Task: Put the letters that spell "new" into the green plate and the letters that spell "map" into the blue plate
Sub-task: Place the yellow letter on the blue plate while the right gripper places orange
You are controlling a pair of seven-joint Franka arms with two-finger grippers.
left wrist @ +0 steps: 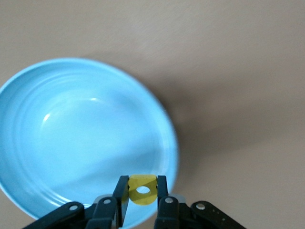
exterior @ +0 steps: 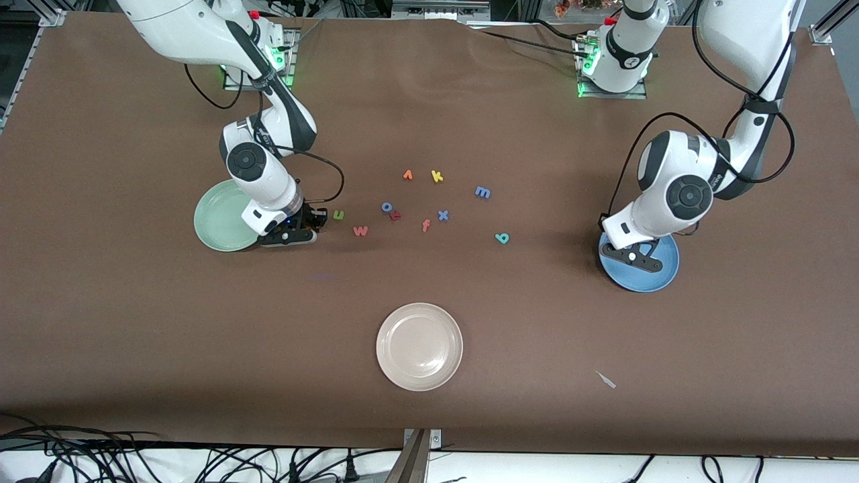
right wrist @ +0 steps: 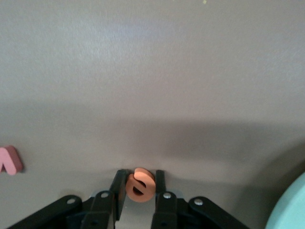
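Right gripper (right wrist: 137,187) sits low at the table, just beside the green plate (exterior: 216,221), fingers pinching the orange e (right wrist: 140,185). Green n (exterior: 339,215) lies just beside this gripper, pinkish-red w (exterior: 360,231) near it, both on the table.

Left gripper (left wrist: 143,192) hangs over the blue plate (left wrist: 57,143) near its rim, fingers clamped on the yellow a (left wrist: 142,189). Blue m (exterior: 482,192) and teal p (exterior: 502,237) lie on the table, well apart from it.
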